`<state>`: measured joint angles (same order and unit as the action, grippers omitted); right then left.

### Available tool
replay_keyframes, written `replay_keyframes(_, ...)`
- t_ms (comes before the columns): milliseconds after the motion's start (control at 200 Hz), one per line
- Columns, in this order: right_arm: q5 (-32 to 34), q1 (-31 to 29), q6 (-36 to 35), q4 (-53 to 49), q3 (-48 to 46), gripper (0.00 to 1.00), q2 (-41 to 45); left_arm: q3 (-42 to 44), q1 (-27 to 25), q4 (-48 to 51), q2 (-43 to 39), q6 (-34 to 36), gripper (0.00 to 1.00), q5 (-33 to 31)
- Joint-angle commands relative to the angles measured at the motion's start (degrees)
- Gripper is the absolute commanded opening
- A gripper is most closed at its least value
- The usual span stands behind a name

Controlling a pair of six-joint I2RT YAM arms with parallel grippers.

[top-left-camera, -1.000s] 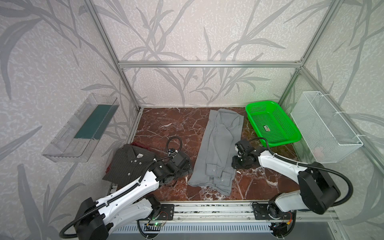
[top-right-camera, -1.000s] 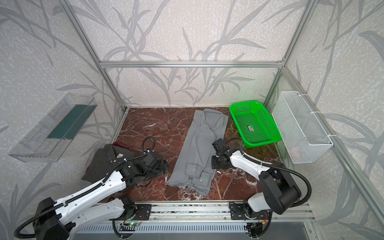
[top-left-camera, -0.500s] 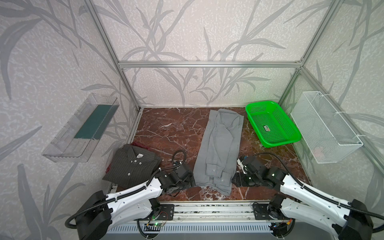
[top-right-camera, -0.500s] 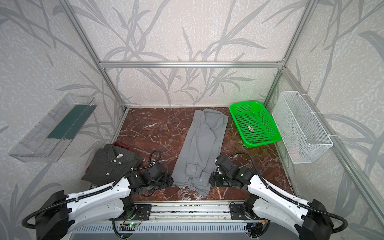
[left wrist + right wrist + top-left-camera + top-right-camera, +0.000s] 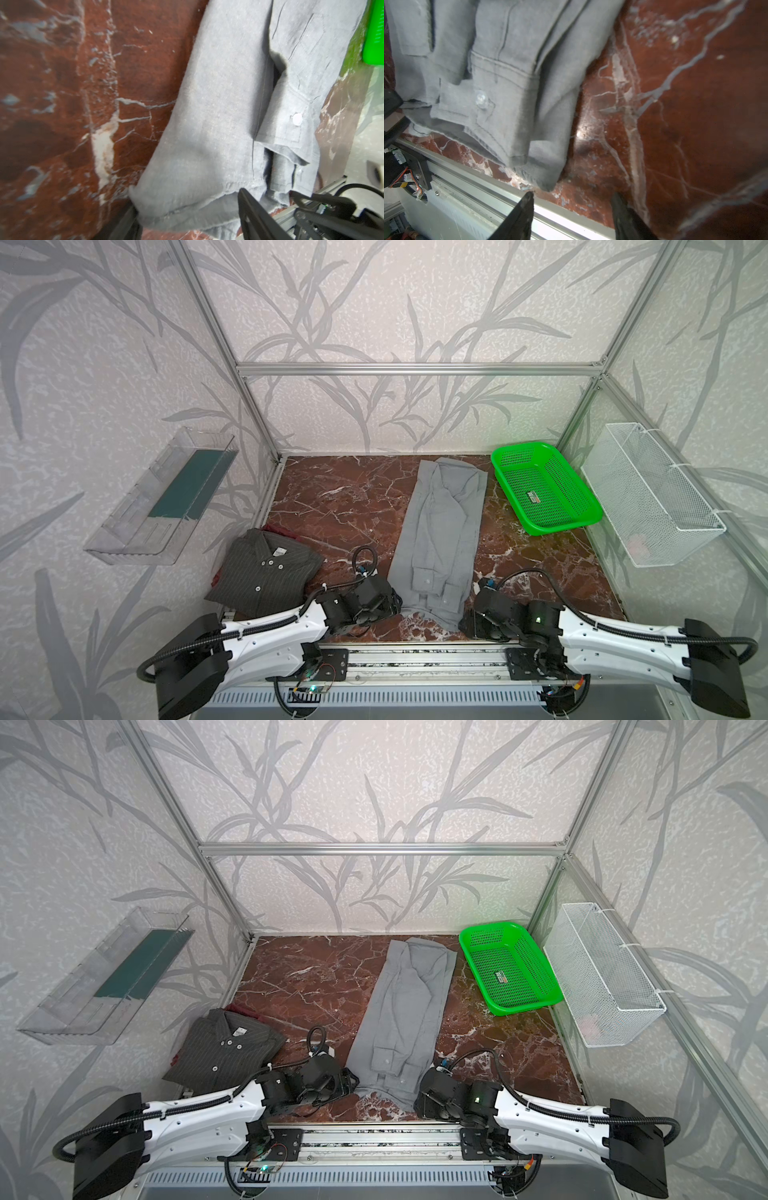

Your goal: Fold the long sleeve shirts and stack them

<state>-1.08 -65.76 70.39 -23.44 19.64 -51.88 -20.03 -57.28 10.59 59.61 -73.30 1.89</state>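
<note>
Marble surface [image 5: 332, 506] carries the grey shirt [image 5: 440, 531] lengthwise, away from both arms; at its near hem, the left gripper [image 5: 188, 199] spreads around one corner, the right gripper [image 5: 572, 193] gapes just short of the other.

You will find no wording here that can be read. The one printed thing is a small sticker [image 5: 533, 498] on the floor of the green basket [image 5: 519, 448], seen in both top views; it shows a few coloured marks, but its lettering is too small to make out. The pinstriped shirt [image 5: 266, 576] carries a pale neck tag [image 5: 279, 550] inside its collar, and you cannot tell whether anything is printed on it from these views
</note>
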Motion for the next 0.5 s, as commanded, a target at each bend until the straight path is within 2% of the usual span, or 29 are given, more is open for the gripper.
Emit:
replay_keyframes(0,2.29,-1.5,3.03,5.9,-0.33,0.6,-3.04,2.63,-0.57,0.2,2.7,-1.92,0.64,1.18)
replay_keyframes(125,2.43,-2.12,3.7,8.63,-0.64,0.59,-7.06,2.63,-1.49,-1.37,4.66,-2.39,0.52,1.71)
replay_keyframes(245,4.36,-2.38,3.97,8.56,-1.35,0.57,-7.25,2.96,-2.8,-2.66,5.64,-3.64,0.47,1.4)
replay_keyframes(405,5.04,-2.34,3.06,8.79,-1.32,0.5,-6.48,3.15,-4.2,-4.2,6.46,-4.85,0.39,0.66)
replay_keyframes(495,4.84,-2.36,2.69,9.79,-1.61,0.42,-6.57,3.02,-4.65,-5.08,7.07,-5.29,0.34,0.56)
